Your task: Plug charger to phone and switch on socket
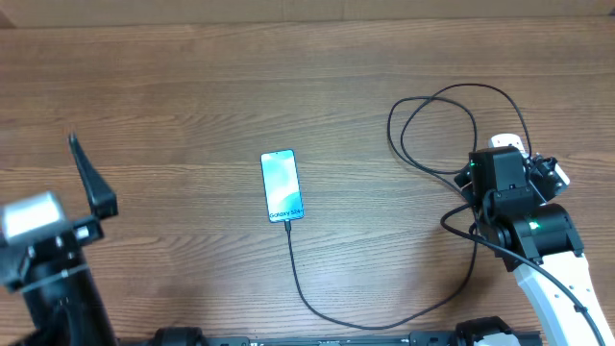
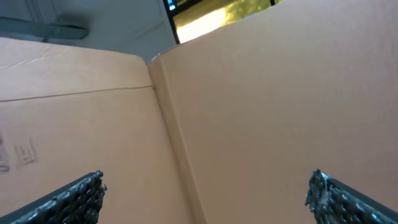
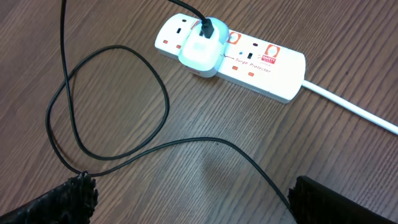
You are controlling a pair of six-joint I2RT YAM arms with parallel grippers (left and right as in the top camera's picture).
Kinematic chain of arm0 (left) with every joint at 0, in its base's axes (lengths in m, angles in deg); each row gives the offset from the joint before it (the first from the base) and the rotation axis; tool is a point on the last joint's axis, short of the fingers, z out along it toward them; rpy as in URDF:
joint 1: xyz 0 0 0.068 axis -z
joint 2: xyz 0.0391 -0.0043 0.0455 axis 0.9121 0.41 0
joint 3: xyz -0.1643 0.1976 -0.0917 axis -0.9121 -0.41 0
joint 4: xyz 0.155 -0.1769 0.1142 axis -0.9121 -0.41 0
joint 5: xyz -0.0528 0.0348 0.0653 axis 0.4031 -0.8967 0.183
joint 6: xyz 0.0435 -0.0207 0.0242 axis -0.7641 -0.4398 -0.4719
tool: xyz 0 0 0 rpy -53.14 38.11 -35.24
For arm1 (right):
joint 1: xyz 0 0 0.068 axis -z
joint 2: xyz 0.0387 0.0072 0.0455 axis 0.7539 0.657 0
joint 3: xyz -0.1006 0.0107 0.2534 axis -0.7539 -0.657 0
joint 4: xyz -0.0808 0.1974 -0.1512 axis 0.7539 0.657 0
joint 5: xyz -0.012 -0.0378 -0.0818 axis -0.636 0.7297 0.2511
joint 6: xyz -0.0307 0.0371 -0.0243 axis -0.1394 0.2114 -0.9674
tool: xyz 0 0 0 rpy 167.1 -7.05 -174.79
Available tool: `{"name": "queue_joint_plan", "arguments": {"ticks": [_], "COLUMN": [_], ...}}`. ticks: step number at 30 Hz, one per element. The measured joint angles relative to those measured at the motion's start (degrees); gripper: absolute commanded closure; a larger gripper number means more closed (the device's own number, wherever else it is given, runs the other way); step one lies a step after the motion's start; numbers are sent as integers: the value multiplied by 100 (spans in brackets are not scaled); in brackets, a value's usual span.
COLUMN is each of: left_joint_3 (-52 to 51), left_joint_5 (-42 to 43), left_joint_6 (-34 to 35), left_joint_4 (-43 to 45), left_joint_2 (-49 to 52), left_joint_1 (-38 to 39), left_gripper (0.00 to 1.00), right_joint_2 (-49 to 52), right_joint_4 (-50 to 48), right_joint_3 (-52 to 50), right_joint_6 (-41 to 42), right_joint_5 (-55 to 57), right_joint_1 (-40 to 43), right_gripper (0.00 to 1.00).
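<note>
Ahead of your right gripper, fingers spread and empty, white power strip, black charger cable looping between, phone mid-table well to its left, your left gripper spread too

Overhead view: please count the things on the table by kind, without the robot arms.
Phone: 1
Charger cable: 1
Power strip: 1
Total: 3
</note>
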Motion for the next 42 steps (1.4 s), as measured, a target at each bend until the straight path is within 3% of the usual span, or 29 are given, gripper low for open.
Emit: {"name": "queue_joint_plan", "arguments": {"ticks": [9, 19, 26, 30, 42], "left_joint_3": [-396, -404, -702, -782, -835], "left_joint_5": [791, 1005, 1045, 1043, 1043], "left_joint_6": [190, 251, 251, 251, 251], "left_joint_4": [24, 4, 2, -2, -11], "left_joint_2": [-1137, -1781, -2361, -2621, -2662], "left_joint_1": [-363, -363, -363, -363, -363], "left_gripper": [0, 1, 0, 0, 0], "right_joint_2": [0, 0, 0, 0, 0], "right_joint_4": [85, 278, 621, 754, 1005], "right_joint_3": [0, 0, 44, 190, 638], "right_joint_6": [2, 0, -24, -168, -686], "right_joint_5": [0, 2, 7, 26, 37], "right_joint_1": [0, 2, 149, 546, 2081], "right_gripper": [0, 1, 11, 23, 85]}}
